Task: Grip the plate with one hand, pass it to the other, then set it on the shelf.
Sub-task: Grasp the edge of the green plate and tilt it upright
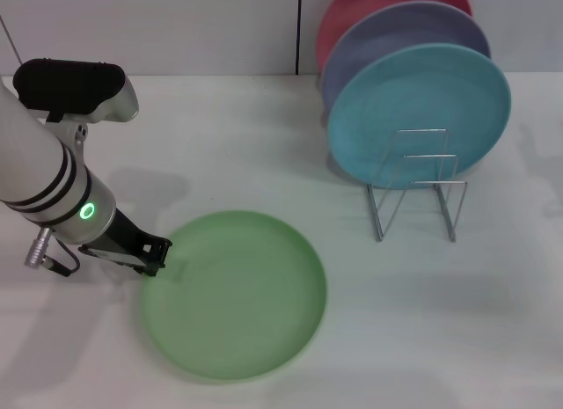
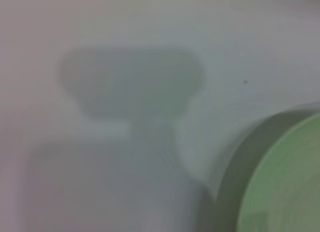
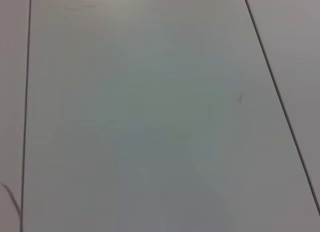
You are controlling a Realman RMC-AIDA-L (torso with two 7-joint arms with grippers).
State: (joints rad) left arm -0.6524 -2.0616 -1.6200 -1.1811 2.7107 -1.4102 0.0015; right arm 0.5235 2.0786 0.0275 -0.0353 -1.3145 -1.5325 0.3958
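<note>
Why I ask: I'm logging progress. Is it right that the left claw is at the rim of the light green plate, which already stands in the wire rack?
Not quite. The head view shows the left claw at the light green plate, but the plate lies flat on the table, in front of the wire rack, not in it.

plate (image 1: 237, 295) light green, plain | rack plates: turquoise (image 1: 418, 110), lavender (image 1: 396, 31), red (image 1: 352, 9) | table (image 1: 220, 127) white

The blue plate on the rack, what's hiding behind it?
Behind the turquoise plate stand a lavender plate and then a pink-red plate, all leaning in the wire rack. Only their upper edges show; the rest is covered.
</note>
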